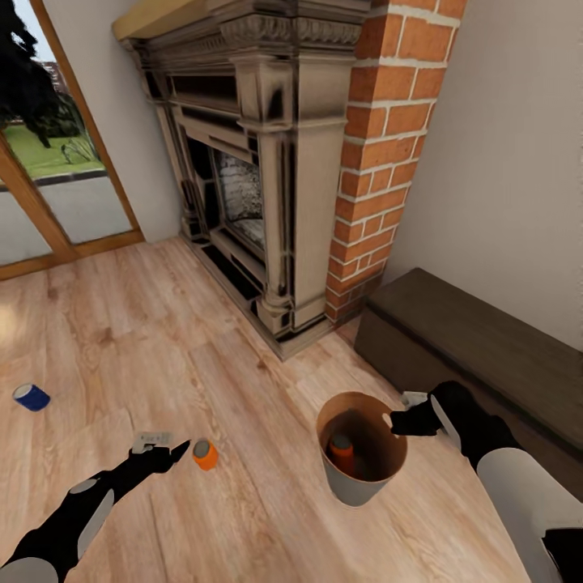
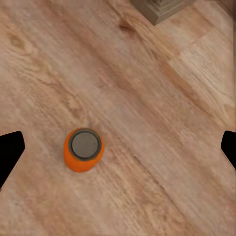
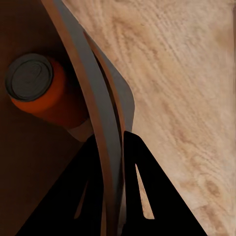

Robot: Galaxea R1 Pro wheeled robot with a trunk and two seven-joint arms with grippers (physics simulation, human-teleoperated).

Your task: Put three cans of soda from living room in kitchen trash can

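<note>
Orange can [image 1: 205, 454] stands upright on the floor [image 1: 162, 340], just beside and ahead of the left gripper [image 1: 170, 449], jaws wide; that arm is the nearer. Left wrist view shows the can's silver top off-centre between the fingers, closer to one. Right gripper [image 1: 402, 422] pinches the bin [image 1: 360, 486] rim, second orange can [image 3: 39, 91] inside; blue can [image 1: 31, 397] lies well apart.

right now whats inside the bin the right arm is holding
One orange soda can stands inside the bin, silver top up, seen also from the right wrist. The right tool grips the rim. The near wall hides part of the bin's floor, so more cannot be ruled out.
</note>
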